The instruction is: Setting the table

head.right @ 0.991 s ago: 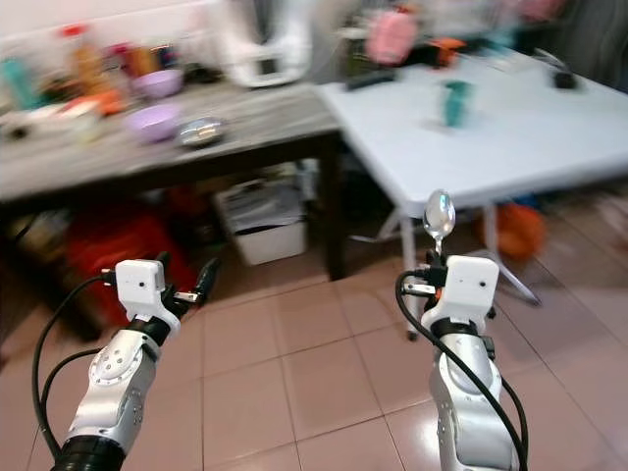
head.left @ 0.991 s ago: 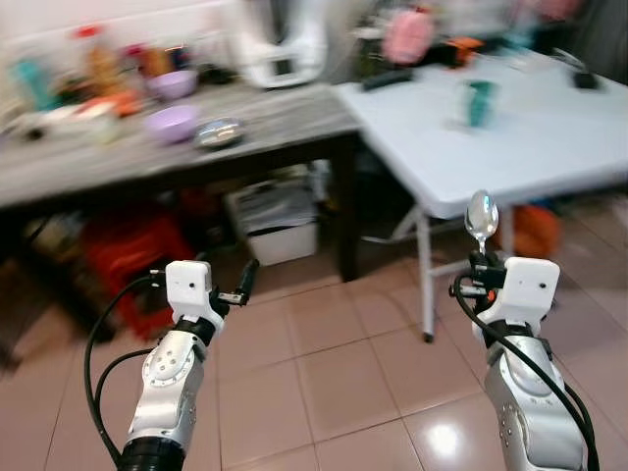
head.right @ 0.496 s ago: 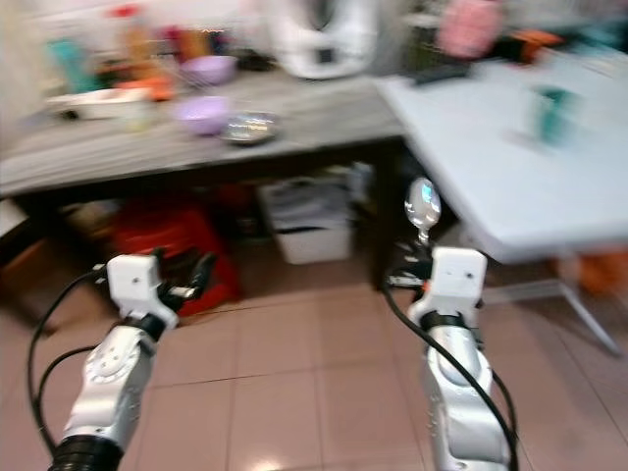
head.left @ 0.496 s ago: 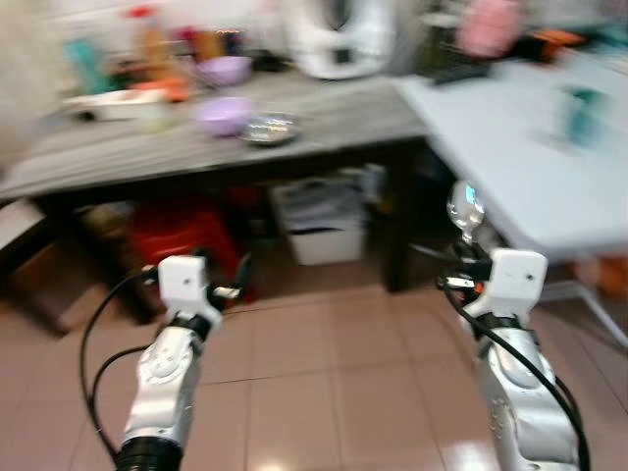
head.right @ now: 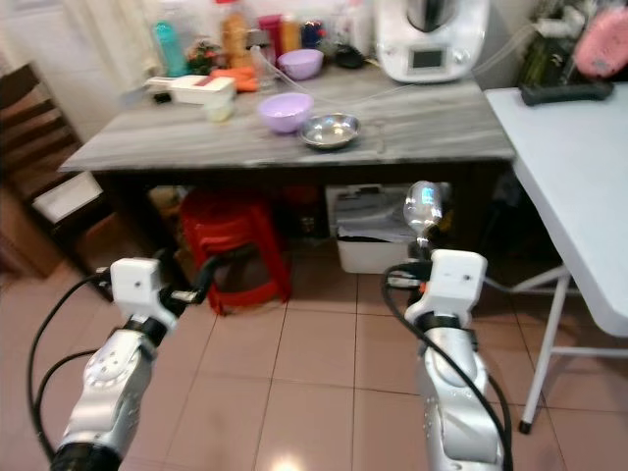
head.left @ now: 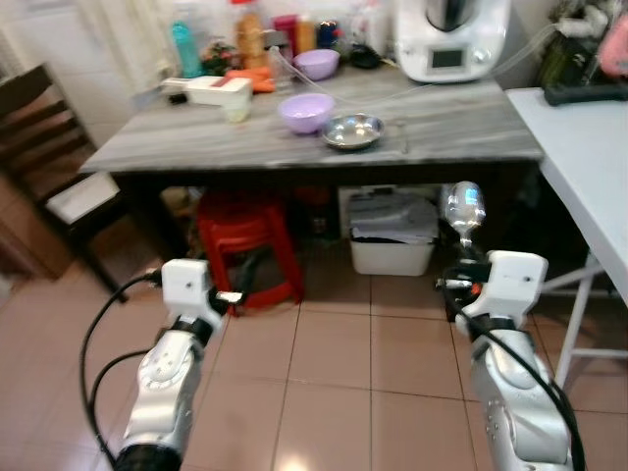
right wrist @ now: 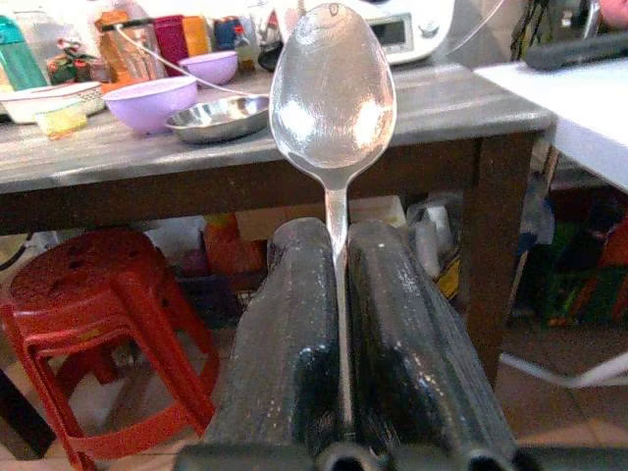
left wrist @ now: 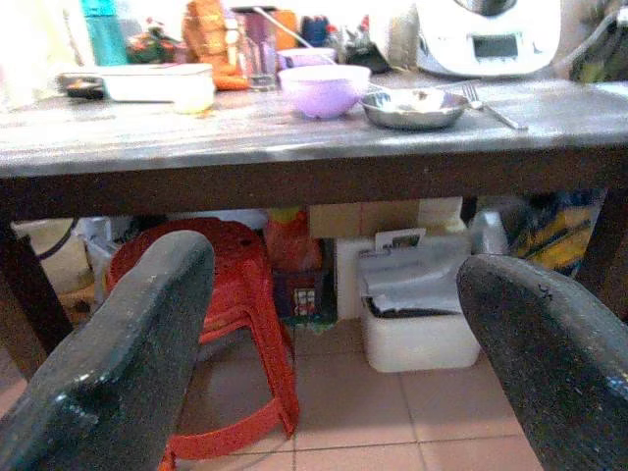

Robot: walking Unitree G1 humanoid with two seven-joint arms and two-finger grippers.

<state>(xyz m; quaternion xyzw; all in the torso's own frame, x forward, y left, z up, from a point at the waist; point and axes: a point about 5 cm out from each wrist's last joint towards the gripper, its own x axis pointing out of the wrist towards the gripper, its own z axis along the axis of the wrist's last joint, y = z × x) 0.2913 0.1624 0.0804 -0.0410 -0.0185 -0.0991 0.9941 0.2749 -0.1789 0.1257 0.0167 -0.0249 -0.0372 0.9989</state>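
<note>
Since the earlier frames the head camera has swung, so the grey table (head.left: 294, 137) now sits squarely ahead and the white table (head.left: 594, 147) is cut off at the right edge. Between the closed fingers of the right gripper (right wrist: 339, 324) a spoon (right wrist: 334, 98) points forward, about level, bowl beyond the fingertips. Fingers of the left gripper (left wrist: 334, 324) are spread wide with nothing between them. Beyond them, on the grey table, are a purple bowl (left wrist: 324, 88), a steel dish (left wrist: 414, 106) and a fork (left wrist: 494, 106). Bottles at the back blur together. Beneath the table stand a red stool (head.left: 245, 235) and a white bin (head.left: 392, 250); open tiled floor (head.left: 343, 363) lies before both grippers.
</note>
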